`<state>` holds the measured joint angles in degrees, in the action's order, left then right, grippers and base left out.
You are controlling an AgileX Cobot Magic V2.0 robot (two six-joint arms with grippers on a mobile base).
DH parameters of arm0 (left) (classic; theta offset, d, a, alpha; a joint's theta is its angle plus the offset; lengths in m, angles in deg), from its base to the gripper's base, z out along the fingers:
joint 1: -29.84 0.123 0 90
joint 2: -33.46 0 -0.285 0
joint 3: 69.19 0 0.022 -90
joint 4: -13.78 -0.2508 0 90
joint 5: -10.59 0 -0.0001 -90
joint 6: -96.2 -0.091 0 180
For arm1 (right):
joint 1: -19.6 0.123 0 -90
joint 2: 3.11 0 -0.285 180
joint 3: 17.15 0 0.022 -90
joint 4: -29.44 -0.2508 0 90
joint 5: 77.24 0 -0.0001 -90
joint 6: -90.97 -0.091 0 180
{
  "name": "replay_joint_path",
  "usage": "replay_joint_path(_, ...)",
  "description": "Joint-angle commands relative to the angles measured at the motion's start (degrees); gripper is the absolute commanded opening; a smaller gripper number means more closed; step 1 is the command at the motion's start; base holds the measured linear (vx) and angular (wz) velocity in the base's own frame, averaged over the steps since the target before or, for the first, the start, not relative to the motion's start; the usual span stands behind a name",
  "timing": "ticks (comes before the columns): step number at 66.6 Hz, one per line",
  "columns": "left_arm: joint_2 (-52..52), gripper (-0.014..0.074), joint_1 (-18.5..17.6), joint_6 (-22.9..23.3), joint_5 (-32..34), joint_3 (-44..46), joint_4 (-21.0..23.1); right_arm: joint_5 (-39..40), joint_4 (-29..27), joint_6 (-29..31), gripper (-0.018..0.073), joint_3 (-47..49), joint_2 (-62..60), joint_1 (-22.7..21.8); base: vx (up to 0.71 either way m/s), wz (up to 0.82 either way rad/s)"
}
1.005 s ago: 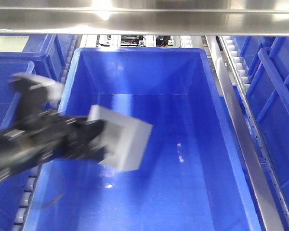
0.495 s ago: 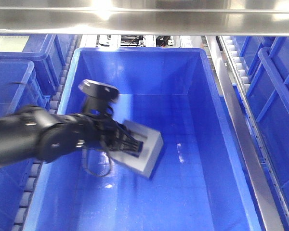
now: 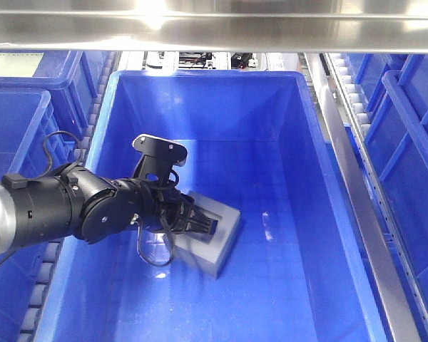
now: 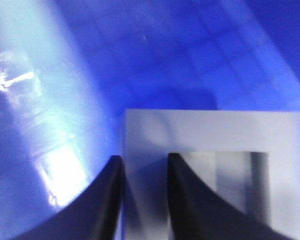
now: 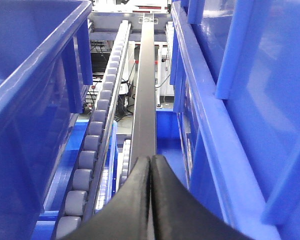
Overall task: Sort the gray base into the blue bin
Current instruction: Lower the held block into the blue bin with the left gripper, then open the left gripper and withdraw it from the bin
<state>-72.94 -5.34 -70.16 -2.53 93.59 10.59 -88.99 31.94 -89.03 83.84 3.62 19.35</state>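
In the exterior front-facing view, the left arm reaches down into the blue bin (image 3: 285,107) from its left wall, and the left gripper (image 3: 200,224) sits on the gray base (image 3: 225,239). The base lies low inside the bin, left of the bin's middle, apparently at or just above the bin's floor; whether it rests there cannot be told. The step in hand looks like the set-down itself: the block is within the bin but not yet let go.

In the left wrist-mounted view, the two dark fingers (image 4: 107,195) straddle one wall of the base (image 4: 210,130), one finger outside the block and the other inside its square recess, so the jaws are clamped on that wall. The bin's blue floor fills the space beyond the block.

In the right wrist-mounted view, the right gripper (image 5: 150,200) points along a roller rail (image 5: 97,135) running beside the neighbouring blue crates, its jaws pressed together and holding nothing.

The next move likely calls for parting the left fingers and lifting straight out, without dragging the recess wall.
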Motion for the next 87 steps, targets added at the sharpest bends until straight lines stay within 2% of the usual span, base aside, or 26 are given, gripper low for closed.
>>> replay_joint_path(1,3.63,0.0356,-0.32,0.77,3.64,1.82,0.44,4.62,0.49,0.69,-0.0005,-0.32,-0.43,-0.09,0.00,0.00)
replay_joint_path(8,5.25,0.0392,-0.37,0.59,2.26,1.82,0.37,4.62,0.49,0.69,-0.0005,-0.32,-0.43,-0.09,0.00,0.00)
replay_joint_path(20,9.71,0.0393,-0.37,-1.12,-1.41,1.49,0.19,4.62,0.49,0.69,-0.0005,-0.32,-0.43,-0.09,0.00,0.00)
replay_joint_path(31,15.33,0.0393,-0.37,-4.21,-1.89,-1.93,0.25,4.62,0.49,0.69,-0.0005,-0.32,-0.43,-0.09,0.00,0.00)
replay_joint_path(39,21.09,0.0393,-0.37,-4.35,-1.00,-6.10,0.31,4.62,0.49,0.69,-0.0005,-0.32,-0.43,-0.09,0.00,0.00)
replay_joint_path(54,35.69,0.0393,-0.37,-4.35,2.03,-15.82,0.33,4.62,0.49,0.69,-0.0005,-0.32,-0.43,-0.09,0.00,0.00)
replay_joint_path(71,54.99,0.0393,-0.37,-4.43,2.11,-25.04,0.33,4.45,0.49,0.69,-0.0005,-0.32,-0.43,-0.09,0.00,0.00)
replay_joint_path(80,67.01,0.0393,-0.37,-4.42,0.96,-29.07,0.33,4.53,0.49,0.69,-0.0005,-0.32,-0.43,-0.09,0.00,0.00)
replay_joint_path(87,75.59,0.0393,-0.37,-6.07,-2.58,-30.43,0.33,4.53,0.49,0.69,-0.0005,-0.32,-0.43,-0.09,0.00,0.00)
